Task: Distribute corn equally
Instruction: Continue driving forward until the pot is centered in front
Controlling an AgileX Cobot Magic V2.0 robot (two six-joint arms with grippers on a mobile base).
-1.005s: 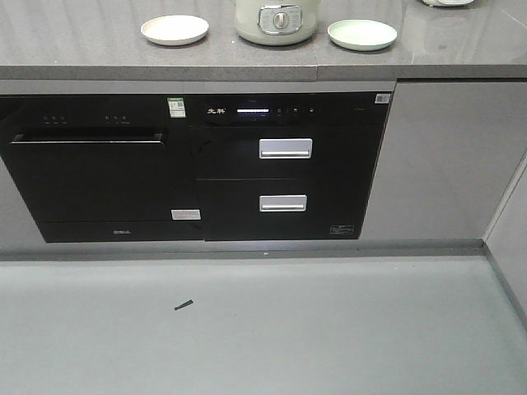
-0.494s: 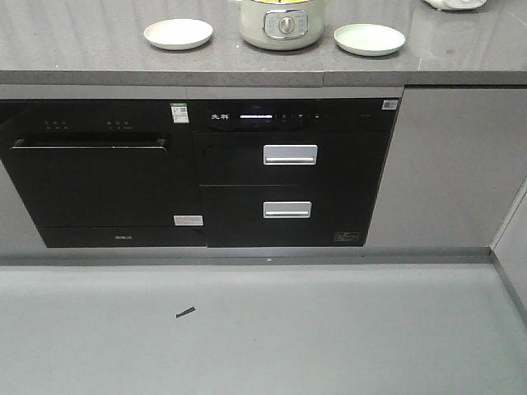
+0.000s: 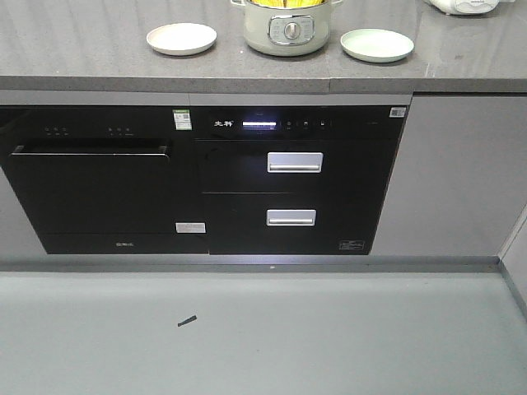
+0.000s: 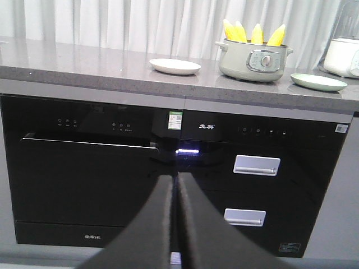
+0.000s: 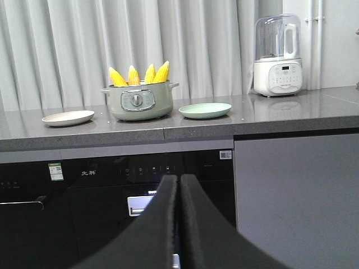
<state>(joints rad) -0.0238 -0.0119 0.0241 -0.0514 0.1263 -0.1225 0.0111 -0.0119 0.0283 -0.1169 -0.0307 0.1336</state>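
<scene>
Several yellow corn cobs (image 5: 140, 74) stand upright, tips up, in a pale green pot (image 5: 138, 101) on the grey counter; the corn (image 4: 252, 33) also shows in the left wrist view. A cream plate (image 3: 181, 38) lies left of the pot (image 3: 286, 29) and a light green plate (image 3: 377, 44) right of it. My left gripper (image 4: 175, 180) is shut and holds nothing, well below counter height in front of the black appliances. My right gripper (image 5: 179, 179) is likewise shut and holds nothing, low and short of the counter. Neither gripper appears in the front view.
Under the counter (image 3: 99, 49) sit a black dishwasher (image 3: 90, 193) and a black drawer unit with two silver handles (image 3: 294, 162). A white blender (image 5: 277, 56) stands at the counter's right. Curtains hang behind. A small dark scrap (image 3: 188, 320) lies on the grey floor.
The front view has shifted: counter, pot and plates sit lower and further right in frame, and the yellow corn now shows at the pot's top edge.
</scene>
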